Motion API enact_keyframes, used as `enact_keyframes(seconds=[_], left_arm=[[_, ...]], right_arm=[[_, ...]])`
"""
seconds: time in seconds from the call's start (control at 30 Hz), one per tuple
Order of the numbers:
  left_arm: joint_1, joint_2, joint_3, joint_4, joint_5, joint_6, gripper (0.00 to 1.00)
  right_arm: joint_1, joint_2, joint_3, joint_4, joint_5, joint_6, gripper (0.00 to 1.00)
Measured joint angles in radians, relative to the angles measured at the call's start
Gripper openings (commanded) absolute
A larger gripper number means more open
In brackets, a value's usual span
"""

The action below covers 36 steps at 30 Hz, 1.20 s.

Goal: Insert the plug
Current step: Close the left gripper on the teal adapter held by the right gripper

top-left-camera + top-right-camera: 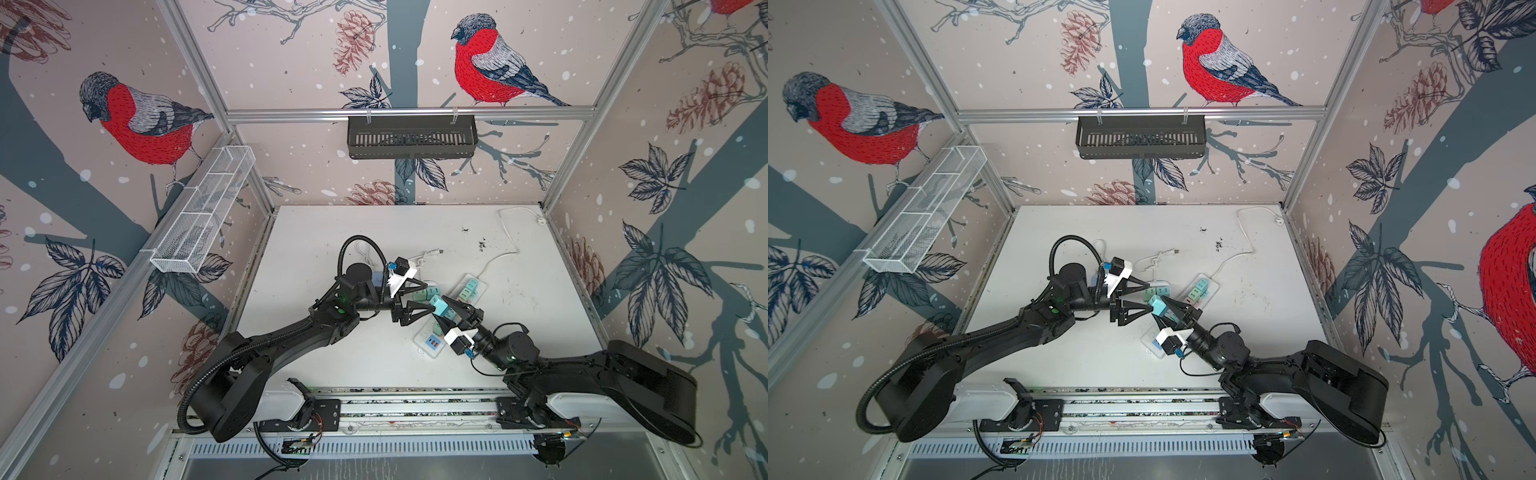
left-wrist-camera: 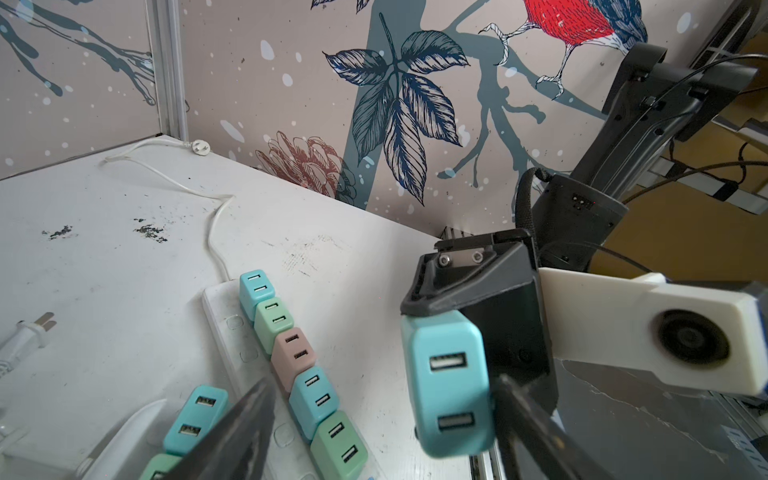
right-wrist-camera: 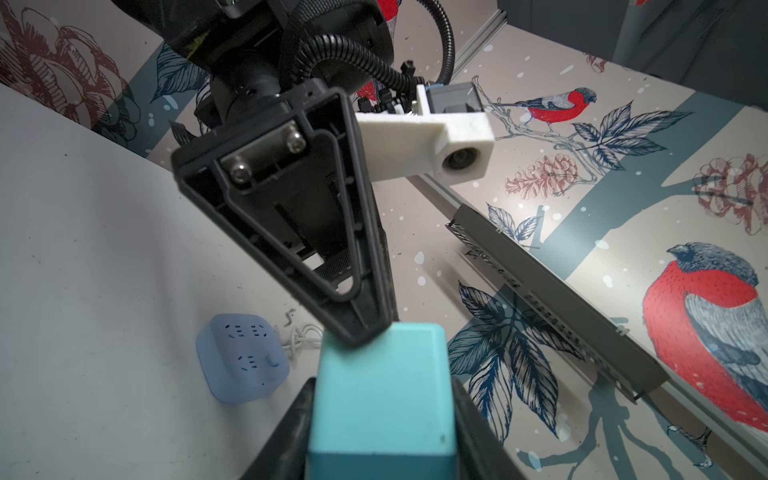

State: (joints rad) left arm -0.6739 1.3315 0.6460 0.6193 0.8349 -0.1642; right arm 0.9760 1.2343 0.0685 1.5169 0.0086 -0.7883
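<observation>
R tool clamped on teal plug, held in air over power strip on surface. L tool wide, one finger seemingly touching plug's end. Looks like regrip/steady: L should close square on flat sides before R releases, then align w/ free socket (hidden here).

A robotics lab booth: aluminium frame, bird-print backdrop walls.
</observation>
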Motion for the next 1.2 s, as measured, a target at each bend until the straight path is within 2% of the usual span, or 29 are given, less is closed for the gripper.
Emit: enact_keyframes(seconds=[0.2, 0.47, 0.67, 1.03, 1.2], left_arm=[[-0.011, 0.021, 0.027, -0.031, 0.003, 0.014, 0.73], [-0.016, 0.074, 0.055, -0.029, 0.026, -0.008, 0.55], [-0.023, 0.09, 0.08, -0.03, 0.041, -0.02, 0.46], [-0.027, 0.095, 0.093, -0.048, 0.031, -0.012, 0.14], [-0.031, 0.086, 0.093, -0.06, 0.02, 0.012, 0.0]], right_arm=[[0.003, 0.066, 0.014, 0.058, 0.002, -0.012, 0.01], [0.023, 0.158, 0.017, 0.074, 0.019, -0.037, 0.01], [0.024, 0.187, 0.022, 0.079, 0.026, -0.052, 0.01], [0.023, 0.208, 0.034, 0.084, 0.058, -0.068, 0.02], [0.024, 0.211, 0.035, 0.089, 0.059, -0.063, 0.2]])
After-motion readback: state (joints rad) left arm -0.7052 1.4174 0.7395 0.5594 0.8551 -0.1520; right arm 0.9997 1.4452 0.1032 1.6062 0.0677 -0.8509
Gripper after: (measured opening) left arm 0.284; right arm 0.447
